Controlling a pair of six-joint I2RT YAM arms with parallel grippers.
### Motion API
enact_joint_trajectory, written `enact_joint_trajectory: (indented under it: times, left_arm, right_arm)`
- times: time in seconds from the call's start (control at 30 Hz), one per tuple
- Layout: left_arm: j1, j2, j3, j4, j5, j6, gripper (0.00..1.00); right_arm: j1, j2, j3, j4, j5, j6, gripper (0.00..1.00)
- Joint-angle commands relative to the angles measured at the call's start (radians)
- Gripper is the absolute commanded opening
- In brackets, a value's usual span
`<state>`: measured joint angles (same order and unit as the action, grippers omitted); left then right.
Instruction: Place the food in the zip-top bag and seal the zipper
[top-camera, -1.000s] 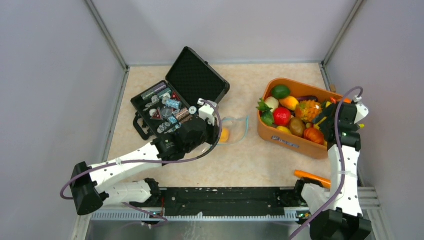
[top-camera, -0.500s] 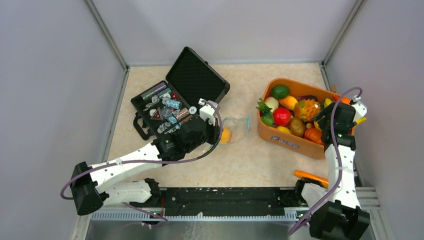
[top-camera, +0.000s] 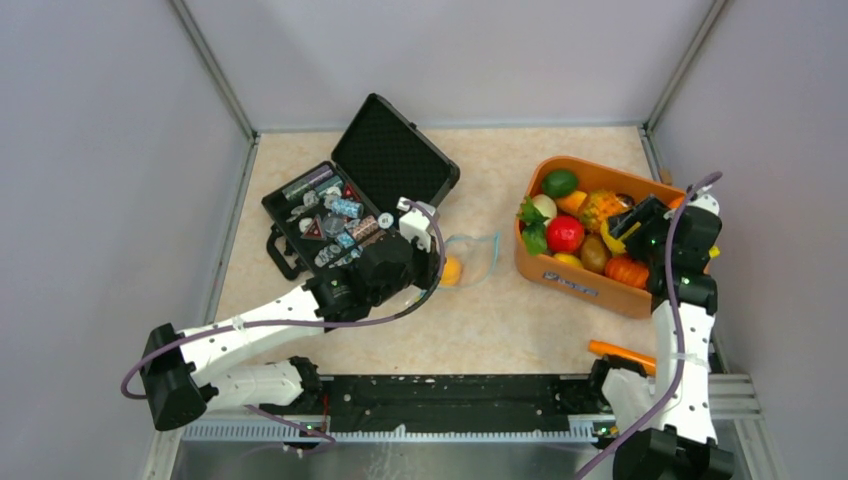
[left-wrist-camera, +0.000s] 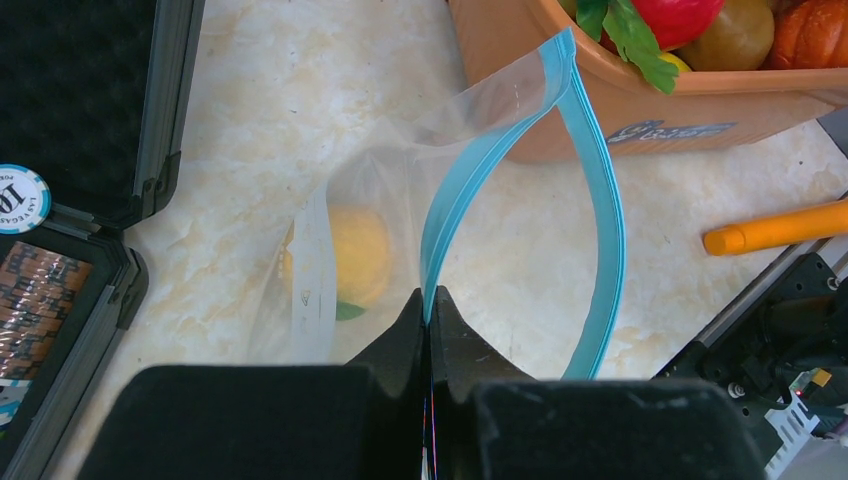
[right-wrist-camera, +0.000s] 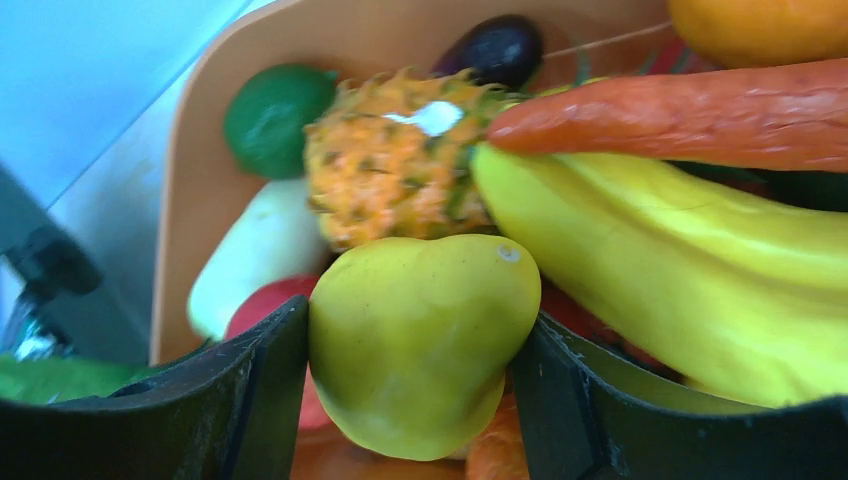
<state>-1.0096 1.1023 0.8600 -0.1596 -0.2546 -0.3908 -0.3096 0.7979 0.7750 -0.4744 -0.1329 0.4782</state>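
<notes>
Near edge: orange stick (top-camera: 624, 352) lay on the worktop (top-camera: 500, 320) by the right arm's base. Not part of the job.

Left pincer (left-wrist-camera: 428, 305) was clamped tight on one lip of the zipper (left-wrist-camera: 603, 200), fingertips together with the teal strip between them. Bag (left-wrist-camera: 390, 190) lay on the worktop between case and basket. Its mouth was held in an open loop toward the basket. One yellow fruit (left-wrist-camera: 358, 255) was already inside, beside the white label.

Right pincer (right-wrist-camera: 415, 400) was over the basket (top-camera: 575, 283), part open, a finger pressed to either side of a yellow-green pear (right-wrist-camera: 420, 320). The pear sat against a banana (right-wrist-camera: 680, 250), with a carrot (right-wrist-camera: 690, 115) beyond. Could not tell whether the pear was clear of the fruit beneath it.

Step in hand, as judged: carry the pear to the bag.
- Lift straight up first, so the banana is not dragged out.
- The pear looked smooth and rounded and may squirm, so hold firm across the wide belly.
- Approach the mouth low from the basket side, and release only once past the teal lips.
- The left pincer should hold its lip raised, else the loop may sag shut.

Far: case (top-camera: 385, 165), lid open.
</notes>
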Motion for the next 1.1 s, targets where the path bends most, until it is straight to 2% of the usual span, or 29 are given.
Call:
enact_joint_trajectory:
  times: [0.0,0.23,0.43,0.53,0.6,0.7,0.8,0.97,1.07]
  left_arm:
    - [0.002,0.007,0.015,0.002,-0.001,-0.001,0.0]
    - [0.002,0.029,0.024,-0.014,0.022,-0.016,0.0]
    - [0.002,0.056,0.036,-0.002,0.05,-0.028,0.0]
    - [0.002,0.081,0.061,-0.002,0.059,-0.036,0.0]
    - [0.002,0.094,0.078,-0.012,0.069,-0.039,0.0]
    - [0.002,0.103,0.091,-0.024,0.06,-0.057,0.0]
    - [0.002,0.103,0.099,-0.029,0.043,-0.087,0.0]
    - [0.003,0.116,0.16,-0.071,0.061,-0.113,0.0]
    - [0.002,0.126,0.201,-0.112,0.071,-0.135,0.0]
  right_arm:
    - [0.006,-0.003,0.06,0.012,-0.231,-0.011,0.25]
    - [0.006,-0.052,0.089,-0.01,-0.357,-0.024,0.24]
    - [0.011,-0.117,0.072,0.098,-0.604,0.036,0.23]
    - [0.052,-0.141,0.041,0.184,-0.682,0.084,0.23]
    - [0.12,-0.14,0.04,0.207,-0.679,0.091,0.21]
    - [0.281,-0.147,0.027,0.246,-0.606,0.086,0.21]
    - [0.494,-0.129,0.014,0.263,-0.49,0.061,0.2]
    - [0.786,-0.053,0.018,0.255,-0.212,0.011,0.18]
    - [0.951,-0.005,0.015,0.271,0.013,0.012,0.11]
